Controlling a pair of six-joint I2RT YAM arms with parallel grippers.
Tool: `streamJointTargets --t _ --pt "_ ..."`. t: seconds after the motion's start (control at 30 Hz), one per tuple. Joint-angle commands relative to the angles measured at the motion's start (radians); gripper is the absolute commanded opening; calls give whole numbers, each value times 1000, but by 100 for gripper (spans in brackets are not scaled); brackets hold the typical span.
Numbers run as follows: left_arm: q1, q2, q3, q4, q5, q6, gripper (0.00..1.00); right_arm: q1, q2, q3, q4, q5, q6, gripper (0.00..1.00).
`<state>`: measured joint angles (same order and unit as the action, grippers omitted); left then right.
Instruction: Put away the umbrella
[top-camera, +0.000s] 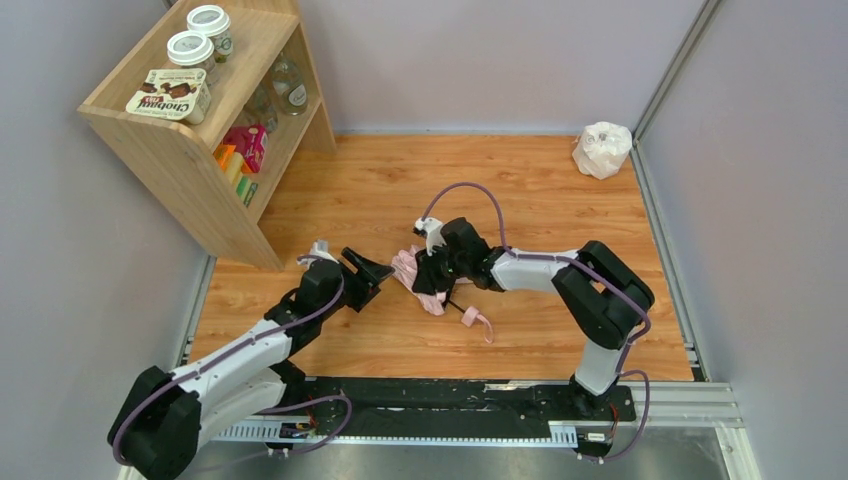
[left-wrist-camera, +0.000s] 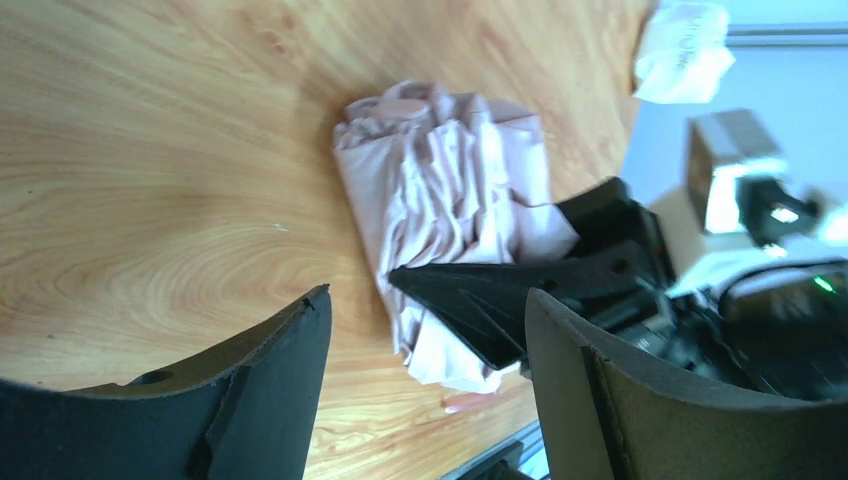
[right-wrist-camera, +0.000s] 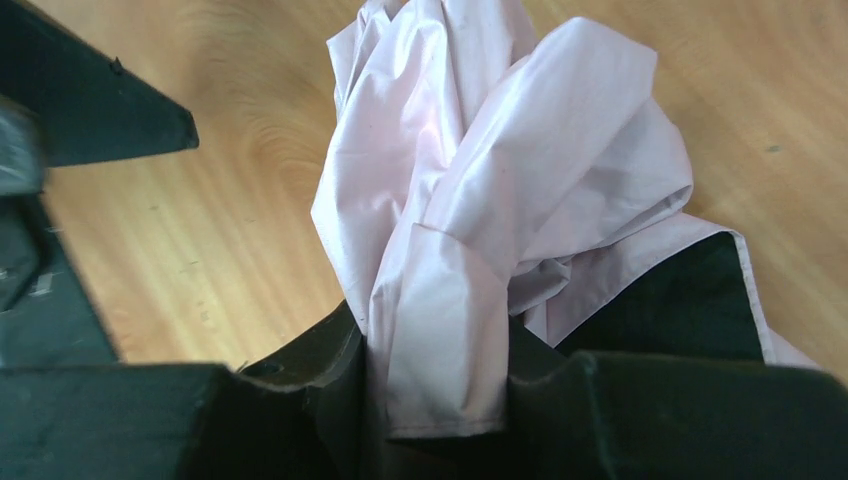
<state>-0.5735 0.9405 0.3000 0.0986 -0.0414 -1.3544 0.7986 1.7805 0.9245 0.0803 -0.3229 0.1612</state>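
The umbrella (top-camera: 410, 268) lies crumpled on the wooden table, its pale pink fabric bunched up. Its thin black shaft runs toward the near right and ends at the small pink handle (top-camera: 468, 316) and the wrist loop (top-camera: 487, 327). My right gripper (top-camera: 432, 272) is on the fabric. In the right wrist view it (right-wrist-camera: 440, 370) is shut on a fold of the pink fabric (right-wrist-camera: 500, 180). My left gripper (top-camera: 378, 278) is open and empty just left of the umbrella. In the left wrist view it (left-wrist-camera: 425, 330) faces the fabric (left-wrist-camera: 440, 190) and the right gripper's black finger (left-wrist-camera: 500, 290).
A wooden shelf unit (top-camera: 200, 130) with jars and packets stands at the far left. A small white plastic bag (top-camera: 602, 150) lies in the far right corner and also shows in the left wrist view (left-wrist-camera: 685, 50). Grey walls surround the table.
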Motion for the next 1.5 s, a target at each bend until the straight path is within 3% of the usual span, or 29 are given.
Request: streamJointTargets --t 0.0,0.23,0.63,0.77,0.93,1.13,1.23,1.3,1.33,1.47 --pt "4 -69 -25 68 -29 -5 77 -50 74 -49 27 -394 148 0" --pt "4 119 70 111 15 -63 77 -134 146 -46 145 -541 250 0" --pt "-3 362 203 18 75 -173 78 -136 148 -18 87 -510 199 0" --pt "-8 412 284 -197 78 -212 78 -134 146 -10 70 -504 186 0" --pt "-17 463 313 -230 58 -230 79 -127 140 0 39 -489 159 0" --pt "-29 630 350 -313 132 -262 79 -110 129 36 -30 -466 103 0" --pt "-31 727 355 -335 104 -259 79 -99 125 48 -63 -459 74 0" --pt "-31 768 354 -329 78 -233 69 -95 123 57 -69 -467 64 0" --pt "-34 777 331 -292 83 -238 53 -93 125 65 -77 -475 57 0" --pt "-40 813 251 -134 60 -223 23 -85 128 94 -120 -512 35 0"
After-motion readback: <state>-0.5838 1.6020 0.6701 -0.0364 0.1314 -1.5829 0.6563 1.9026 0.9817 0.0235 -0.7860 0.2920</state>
